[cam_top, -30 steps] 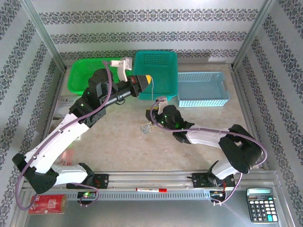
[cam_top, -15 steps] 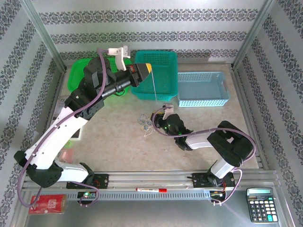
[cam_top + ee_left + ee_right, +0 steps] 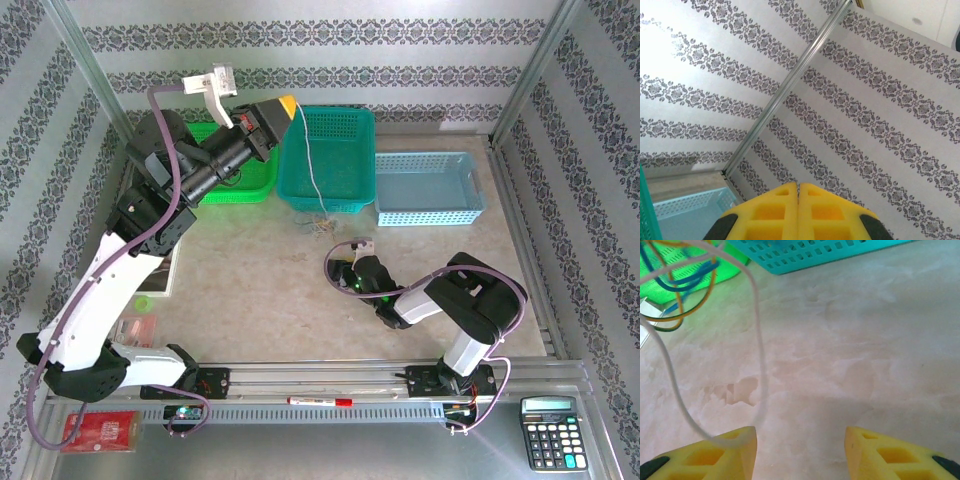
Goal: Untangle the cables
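High over the bench [image 3: 250,290], top view, left jaws pinch a white wire [image 3: 312,165], cables [image 3: 320,222] bunched below beside the teal basket [image 3: 345,140]. Left wrist: jaws pressed together. Right wrist: right jaws apart, wire across one finger [image 3: 715,455]; likely next, clamp the coloured strands [image 3: 670,285] while separating.

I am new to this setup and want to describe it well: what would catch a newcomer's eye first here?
The left pincer, raised high by the teal basket, is shut on a white cable that hangs down to the curly cables in front of the basket. Nearby, down low, the right pincer stands open.
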### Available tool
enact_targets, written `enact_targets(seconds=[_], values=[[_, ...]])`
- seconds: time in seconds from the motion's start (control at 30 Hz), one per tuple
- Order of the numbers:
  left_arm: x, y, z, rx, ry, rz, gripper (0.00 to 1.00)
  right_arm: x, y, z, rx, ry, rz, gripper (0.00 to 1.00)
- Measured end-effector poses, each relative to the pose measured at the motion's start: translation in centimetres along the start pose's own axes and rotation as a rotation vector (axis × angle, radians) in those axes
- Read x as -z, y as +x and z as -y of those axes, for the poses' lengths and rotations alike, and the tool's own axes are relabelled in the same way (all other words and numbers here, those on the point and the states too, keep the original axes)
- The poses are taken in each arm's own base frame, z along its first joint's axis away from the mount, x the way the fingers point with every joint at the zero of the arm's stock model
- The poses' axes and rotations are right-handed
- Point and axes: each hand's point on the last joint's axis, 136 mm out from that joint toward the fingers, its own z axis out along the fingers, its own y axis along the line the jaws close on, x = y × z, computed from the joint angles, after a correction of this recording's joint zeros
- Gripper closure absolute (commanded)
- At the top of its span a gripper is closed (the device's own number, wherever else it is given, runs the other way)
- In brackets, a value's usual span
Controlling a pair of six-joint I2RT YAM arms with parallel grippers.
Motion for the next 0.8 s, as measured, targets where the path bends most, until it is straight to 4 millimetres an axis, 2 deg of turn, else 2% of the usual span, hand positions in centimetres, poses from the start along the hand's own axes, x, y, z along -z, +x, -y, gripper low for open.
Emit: enact_targets(seconds=[0.1, 0.23, 0.5, 0.8], values=[[-0.3, 0.8, -0.6, 0.002, -0.01, -0.013, 1.0, 0.1, 0.3, 0.2, 0.001, 0.004, -0.008, 0.47], [-0.7, 3.0, -2.4, 0.01, -0.044, -0.058, 1.0, 0.6, 0.5, 0.0, 0.005, -0.01, -0.025, 0.43], [-0.5, 8.2, -6.4, 0.028, -0.122, -0.159, 1.0, 2.9, -2.6, -3.1, 0.002, -0.112, 0.028, 0.43], [0.5, 9.3, -7.5, 0.021, -0.148, -0.163, 1.0, 4.8, -3.5, -4.9, -0.002, -0.18, 0.012, 0.4]])
